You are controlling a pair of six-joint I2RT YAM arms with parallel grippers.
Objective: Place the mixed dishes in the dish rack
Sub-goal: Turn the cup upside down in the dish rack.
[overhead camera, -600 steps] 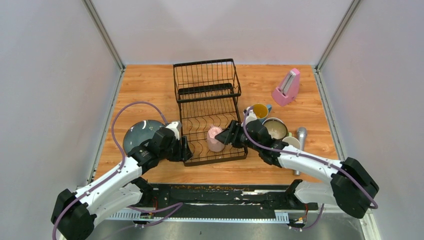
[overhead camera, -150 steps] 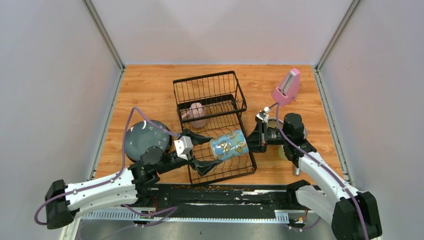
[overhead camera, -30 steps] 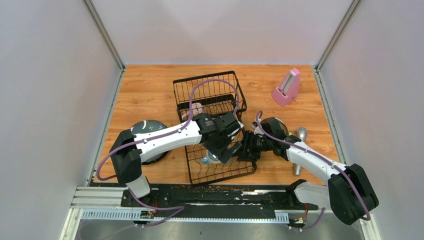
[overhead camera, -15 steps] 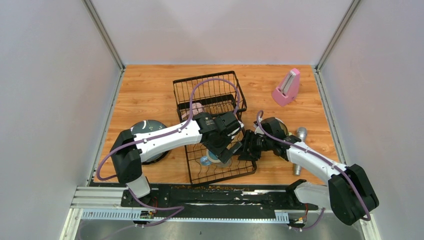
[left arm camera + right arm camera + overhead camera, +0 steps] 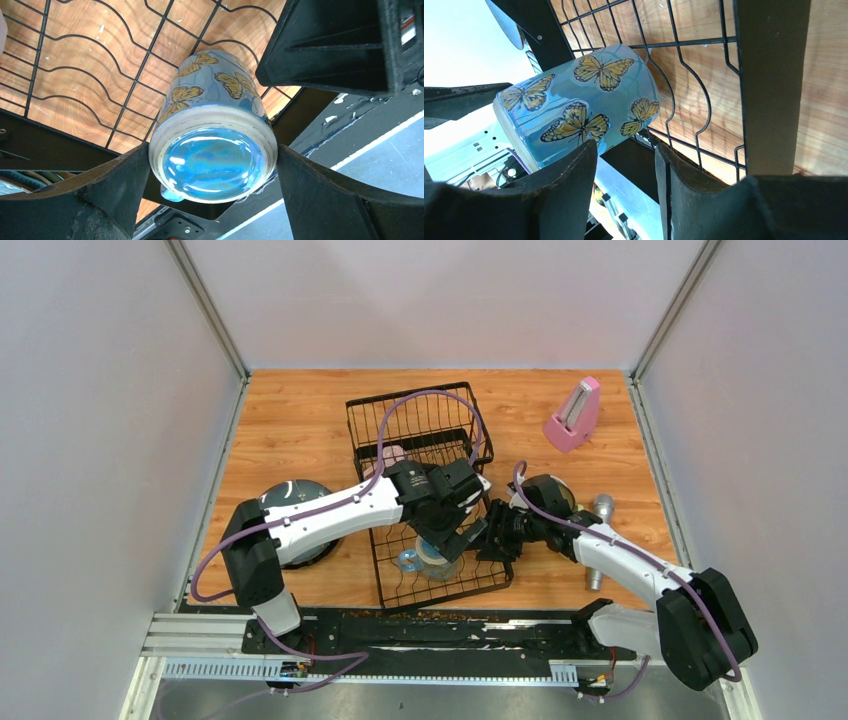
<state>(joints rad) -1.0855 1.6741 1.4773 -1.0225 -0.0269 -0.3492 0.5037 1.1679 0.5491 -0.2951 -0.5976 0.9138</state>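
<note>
Butterfly mug [image 5: 574, 110] sits bottom-up and tilted in the low wavy-slot tray of the dish rack [image 5: 430, 435]. Left gripper [image 5: 212, 165] has its jaws spread wide on either side of the mug's base, can't tell if they touch. Right gripper [image 5: 625, 150] is just beside the mug, jaws partly apart, nothing between them.

We take the dish rack [image 5: 447, 593] as our marker. A mug [image 5: 430, 560] leans in its near tray and a second mug [image 5: 392, 457] lies in its far basket. Left of it lies a plate [image 5: 290, 490]; to its right sits the microphone [image 5: 601, 508], with the metronome [image 5: 572, 415] farther back.
</note>
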